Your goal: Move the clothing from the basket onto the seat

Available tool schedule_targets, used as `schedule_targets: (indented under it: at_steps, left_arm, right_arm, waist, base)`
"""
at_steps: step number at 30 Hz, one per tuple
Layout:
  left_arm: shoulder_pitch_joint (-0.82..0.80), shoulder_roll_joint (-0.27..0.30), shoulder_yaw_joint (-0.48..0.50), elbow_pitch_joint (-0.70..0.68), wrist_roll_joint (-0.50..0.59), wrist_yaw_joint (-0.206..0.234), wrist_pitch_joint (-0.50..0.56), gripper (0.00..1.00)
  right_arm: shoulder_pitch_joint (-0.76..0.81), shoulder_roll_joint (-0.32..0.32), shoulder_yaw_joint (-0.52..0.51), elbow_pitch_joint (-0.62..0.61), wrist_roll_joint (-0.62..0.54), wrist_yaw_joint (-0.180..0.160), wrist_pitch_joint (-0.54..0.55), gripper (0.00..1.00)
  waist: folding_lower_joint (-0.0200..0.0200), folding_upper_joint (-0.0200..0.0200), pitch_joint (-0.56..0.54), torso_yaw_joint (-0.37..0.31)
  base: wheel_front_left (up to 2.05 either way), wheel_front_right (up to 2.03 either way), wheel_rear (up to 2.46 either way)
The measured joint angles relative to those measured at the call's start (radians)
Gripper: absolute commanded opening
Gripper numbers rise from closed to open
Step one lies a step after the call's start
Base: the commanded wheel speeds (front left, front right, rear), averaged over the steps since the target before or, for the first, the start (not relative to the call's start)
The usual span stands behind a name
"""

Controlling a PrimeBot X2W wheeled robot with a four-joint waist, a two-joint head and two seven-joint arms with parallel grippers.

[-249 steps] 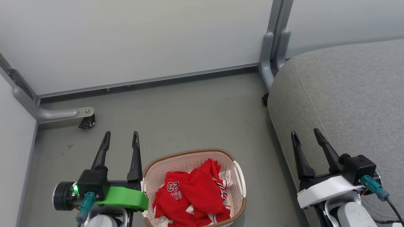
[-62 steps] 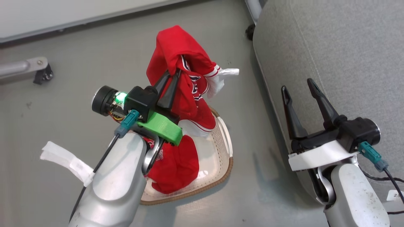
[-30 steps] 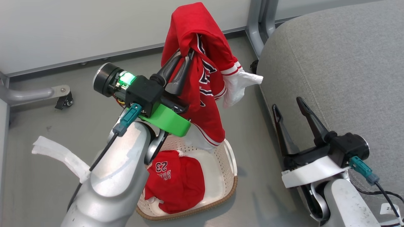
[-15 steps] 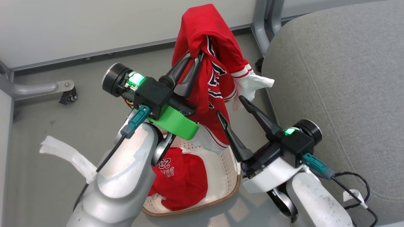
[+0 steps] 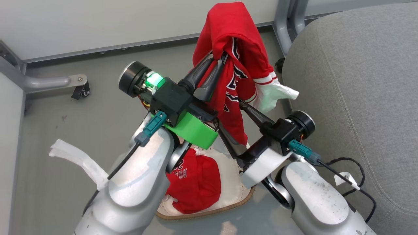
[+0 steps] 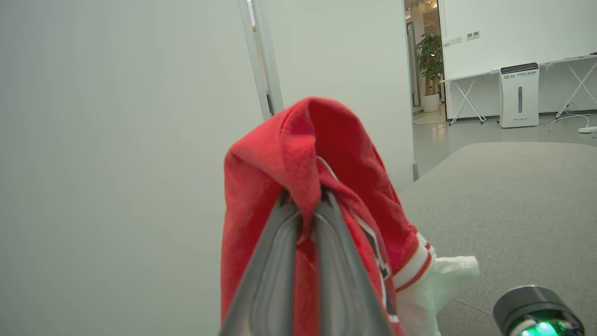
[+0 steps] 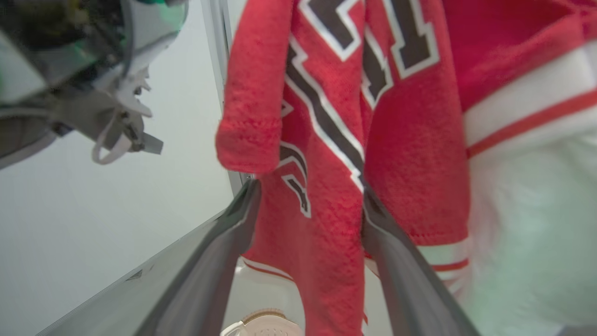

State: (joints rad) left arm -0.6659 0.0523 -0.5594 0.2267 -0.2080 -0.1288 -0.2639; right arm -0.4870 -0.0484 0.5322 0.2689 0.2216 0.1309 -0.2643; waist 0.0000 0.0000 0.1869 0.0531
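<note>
my left gripper [image 5: 218, 58] clamped on the red garment [image 5: 235, 29], right gripper [image 7: 310, 186] spread around its hanging folds — i'd pinch deep before swinging to the seat [image 5: 359, 81].

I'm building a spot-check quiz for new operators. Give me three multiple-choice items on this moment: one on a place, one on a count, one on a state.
1. Where is the second garment? A. on the seat B. in the right gripper C. in the basket
2. How many red garments show in the head view? A. one B. two C. three
3. How do the right gripper's jaws stand? A. open, one each side of the lifted garment B. shut on it C. shut on nothing
Key: 1 C, it lies inside the basket, not on the seat. 2 B, one hangs from the shut left gripper, one lies below. 3 A, cloth hangs in the gap between them.
</note>
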Motion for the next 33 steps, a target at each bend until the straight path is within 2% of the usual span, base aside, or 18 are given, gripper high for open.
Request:
schedule_targets:
  at_steps: [5,6,7,24,26,27,33]
  left_arm:
    - [0.000,-0.001,-0.036,-0.021,-0.034,0.012,0.000,0.00]
    - [0.000,-0.001,-0.044,-0.023,-0.040,0.016,0.000,0.00]
    - [0.000,-0.001,-0.050,-0.025,-0.043,0.020,0.000,0.00]
    - [0.003,-0.001,-0.063,-0.008,-0.063,0.041,0.000,0.00]
    - [0.003,-0.001,-0.062,-0.003,-0.063,0.041,0.000,0.87]
    - [0.003,-0.001,-0.062,0.001,-0.063,0.043,0.000,1.00]
    - [0.003,-0.001,-0.067,0.010,-0.061,0.046,0.000,1.00]
  right_arm:
    - [-0.020,0.000,0.002,0.035,0.030,0.000,0.000,1.00]
    - [-0.021,0.000,0.001,0.036,0.043,0.000,0.000,0.54]
    - [-0.021,0.000,0.001,0.039,0.046,0.000,0.000,0.00]
    - [-0.014,0.000,0.004,0.033,0.061,0.000,0.000,0.00]
    - [-0.014,0.000,0.002,0.030,0.061,0.000,0.000,0.00]
    - [-0.014,0.000,0.000,0.028,0.062,0.000,0.000,0.00]
    - [-0.016,0.000,-0.019,0.021,0.066,0.000,0.000,0.00]
  waist:
    - [0.0000,0.0000,0.003,0.014]
    - [0.0000,0.0000,0.004,0.017]
    - [0.0000,0.0000,0.004,0.019]
    - [0.0000,0.0000,0.002,0.015]
    - [0.0000,0.0000,0.004,0.014]
    - [0.0000,0.0000,0.006,0.014]
    - [0.0000,0.0000,0.012,0.011]
  base:
    - [0.00,0.00,0.00]
    - [0.00,0.00,0.00]
    - [0.00,0.00,0.00]
    - [0.00,0.00,0.00]
    - [0.00,0.00,0.00]
    - [0.00,0.00,0.00]
    - [0.00,0.00,0.00]
